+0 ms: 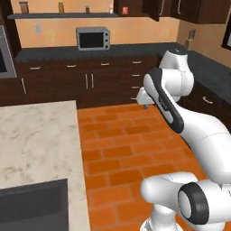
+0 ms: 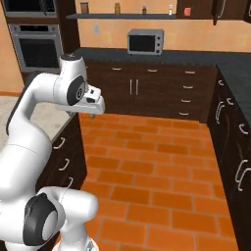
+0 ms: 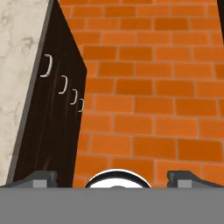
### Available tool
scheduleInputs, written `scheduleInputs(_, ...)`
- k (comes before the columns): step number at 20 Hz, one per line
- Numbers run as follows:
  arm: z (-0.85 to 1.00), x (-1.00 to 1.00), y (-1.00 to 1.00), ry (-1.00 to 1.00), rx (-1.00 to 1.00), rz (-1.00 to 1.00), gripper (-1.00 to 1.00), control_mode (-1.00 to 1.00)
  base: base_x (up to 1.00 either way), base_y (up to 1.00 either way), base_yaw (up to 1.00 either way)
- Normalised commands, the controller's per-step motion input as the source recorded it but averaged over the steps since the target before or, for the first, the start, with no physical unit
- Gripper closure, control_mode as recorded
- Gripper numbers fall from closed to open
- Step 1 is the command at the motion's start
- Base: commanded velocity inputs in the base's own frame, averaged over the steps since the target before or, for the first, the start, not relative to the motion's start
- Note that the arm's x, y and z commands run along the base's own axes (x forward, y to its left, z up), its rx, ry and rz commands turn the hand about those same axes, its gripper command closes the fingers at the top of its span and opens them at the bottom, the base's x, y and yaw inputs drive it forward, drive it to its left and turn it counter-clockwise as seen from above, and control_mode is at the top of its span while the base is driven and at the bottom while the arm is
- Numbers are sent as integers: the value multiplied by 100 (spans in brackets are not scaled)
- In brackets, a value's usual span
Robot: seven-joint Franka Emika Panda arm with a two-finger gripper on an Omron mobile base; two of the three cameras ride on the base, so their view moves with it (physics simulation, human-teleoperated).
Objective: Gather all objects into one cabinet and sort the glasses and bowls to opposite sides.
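Gripper hangs over the brick floor with jaws spread wide, empty, since nothing is within reach. Far wall shelf carries small items.

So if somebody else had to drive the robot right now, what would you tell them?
Hand: open and empty, pointing down at the brick floor beside the marble-topped island.
Things: the long dark shelf is high on the far wall, above the microwave. A few small items stand on it, too small to tell what they are. I cannot tell from here where the glasses and bowls are.
Done: nothing picked up, and no sorting that I can confirm.
Left: find the glasses and bowls, put them all in one cabinet, glasses on one side and bowls on the other.
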Motion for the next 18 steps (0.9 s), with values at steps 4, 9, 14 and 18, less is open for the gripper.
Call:
scheduleInputs(4, 0, 0, 0, 0, 0, 0, -100, 100, 100, -18, 0)
scheduleInputs(9, 0, 0, 0, 0, 0, 0, -100, 100, 100, -18, 0)
scheduleInputs(14, 0, 0, 0, 0, 0, 0, -100, 100, 100, -22, 0)
scheduleInputs(18, 0, 0, 0, 0, 0, 0, -100, 100, 100, -31, 0)
